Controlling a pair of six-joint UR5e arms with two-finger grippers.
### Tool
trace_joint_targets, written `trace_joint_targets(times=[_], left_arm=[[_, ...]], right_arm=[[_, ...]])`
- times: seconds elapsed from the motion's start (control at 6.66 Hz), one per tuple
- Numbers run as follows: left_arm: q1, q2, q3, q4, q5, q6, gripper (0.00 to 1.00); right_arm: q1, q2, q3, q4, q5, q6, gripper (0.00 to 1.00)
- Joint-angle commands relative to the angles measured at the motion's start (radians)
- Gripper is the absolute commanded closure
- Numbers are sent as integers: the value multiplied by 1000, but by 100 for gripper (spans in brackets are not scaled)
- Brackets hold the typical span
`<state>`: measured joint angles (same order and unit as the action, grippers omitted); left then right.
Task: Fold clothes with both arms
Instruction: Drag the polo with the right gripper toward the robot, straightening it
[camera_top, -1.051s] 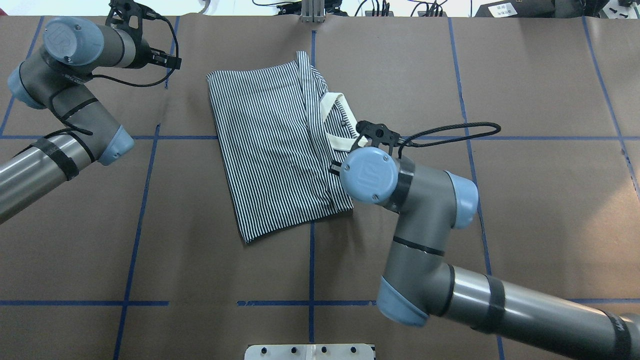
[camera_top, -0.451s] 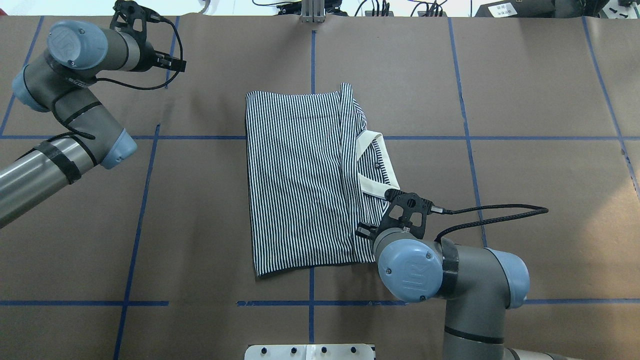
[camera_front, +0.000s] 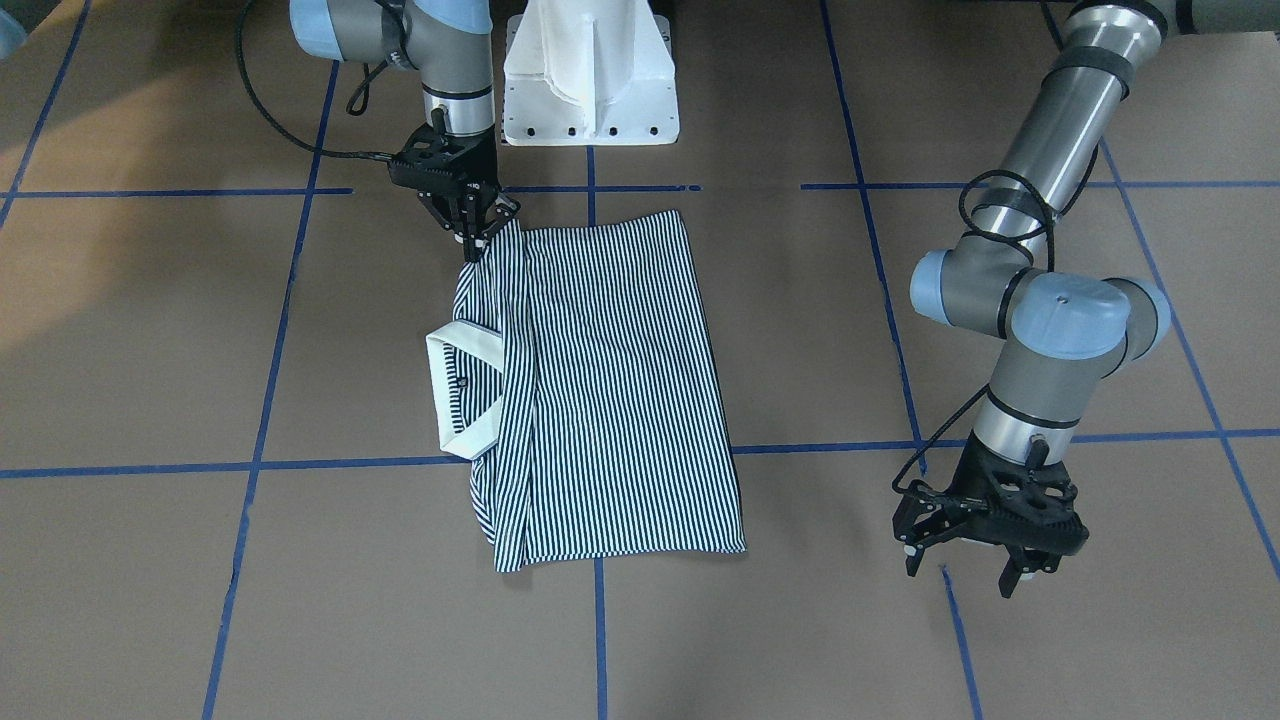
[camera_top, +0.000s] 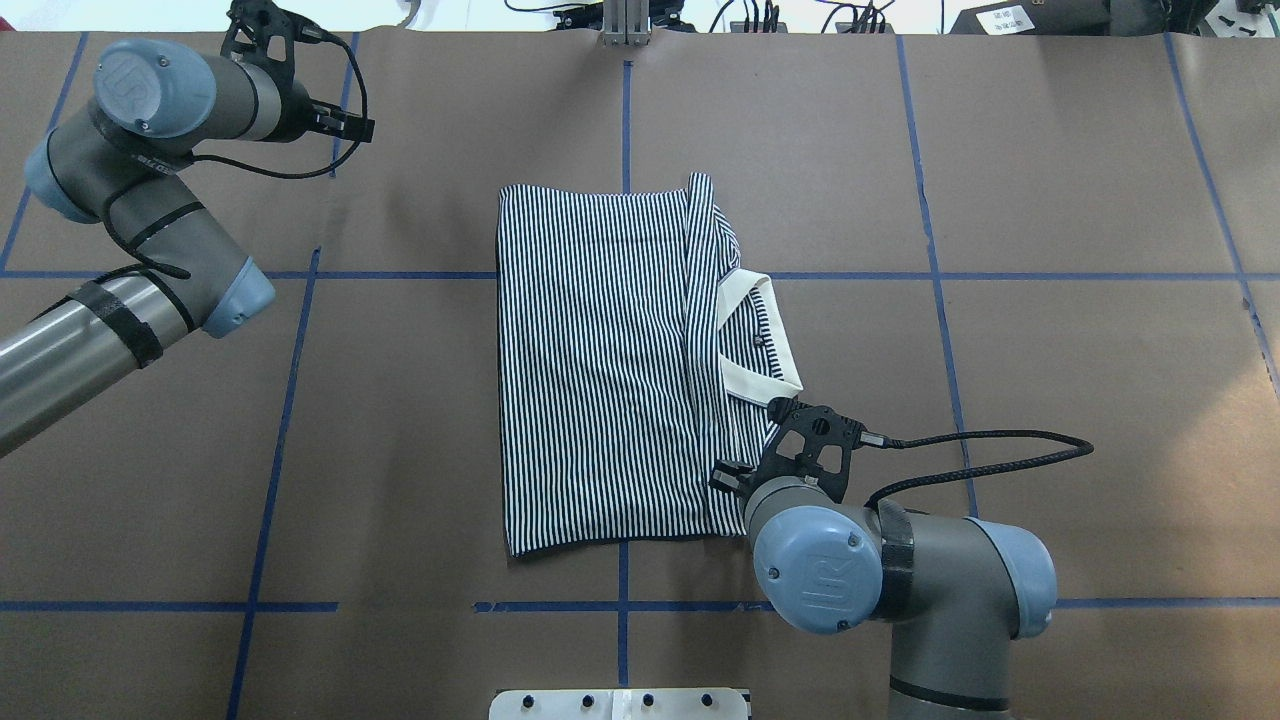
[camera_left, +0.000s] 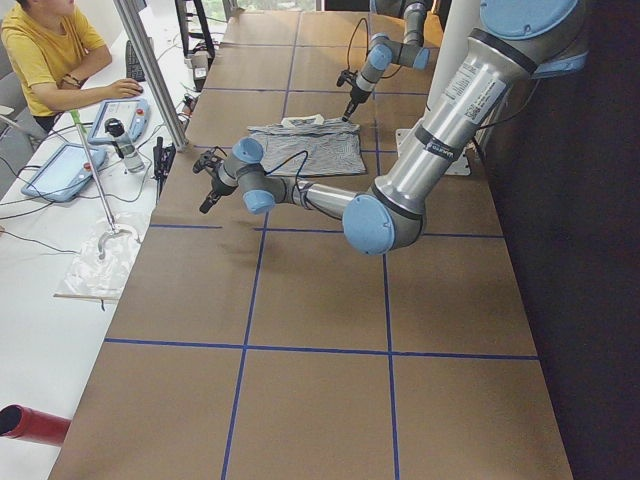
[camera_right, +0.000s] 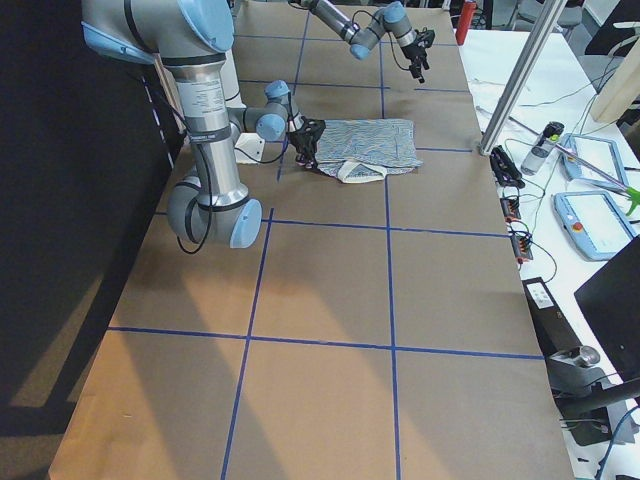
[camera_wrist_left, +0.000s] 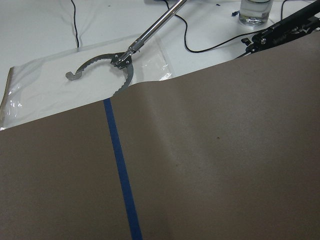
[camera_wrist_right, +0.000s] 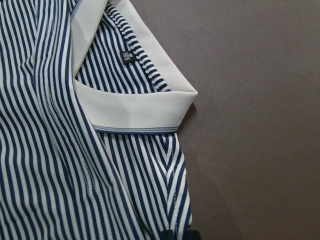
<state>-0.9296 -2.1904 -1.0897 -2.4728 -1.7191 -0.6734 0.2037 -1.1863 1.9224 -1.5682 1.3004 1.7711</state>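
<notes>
The navy-and-white striped polo shirt (camera_top: 600, 370) lies folded into a rectangle mid-table, with its white collar (camera_top: 765, 360) sticking out on the right side. My right gripper (camera_front: 478, 245) points down at a tilt and is shut on the shirt's near right corner. In the right wrist view its dark fingertips (camera_wrist_right: 170, 235) sit on the striped hem below the collar (camera_wrist_right: 135, 110). In the overhead view its dark fingers show beside the wrist. My left gripper (camera_front: 962, 572) is open and empty. It hovers over bare table at the far left, well away from the shirt (camera_front: 610, 390).
Blue tape lines grid the brown table. The white pedestal base (camera_front: 590, 70) stands at the near edge. Past the far edge is a white bench with metal tongs (camera_wrist_left: 125, 60), cables and tablets. A person in yellow (camera_left: 45, 50) sits there.
My right gripper has dragged the shirt toward the robot and to the right, turning it square to the grid. It has hardly moved in the last half second. The left arm barely shifted.
</notes>
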Motion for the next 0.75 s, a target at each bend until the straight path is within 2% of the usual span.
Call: trace_joint_targets(times=[0.0,0.15,0.3,0.6], left_arm=[[0,0,1,0,0,0,0],[6,0,1,0,0,0,0],[8,0,1,0,0,0,0],[9,0,-1,0,0,0,0]], right_arm=[[-1,10,51,-104,-24,-97,0],[-10,16,84,-143,-32,-173,0],[-15,42,81,-150,-30,-240,0],[-65,42,75,-141,-84,-449,2]])
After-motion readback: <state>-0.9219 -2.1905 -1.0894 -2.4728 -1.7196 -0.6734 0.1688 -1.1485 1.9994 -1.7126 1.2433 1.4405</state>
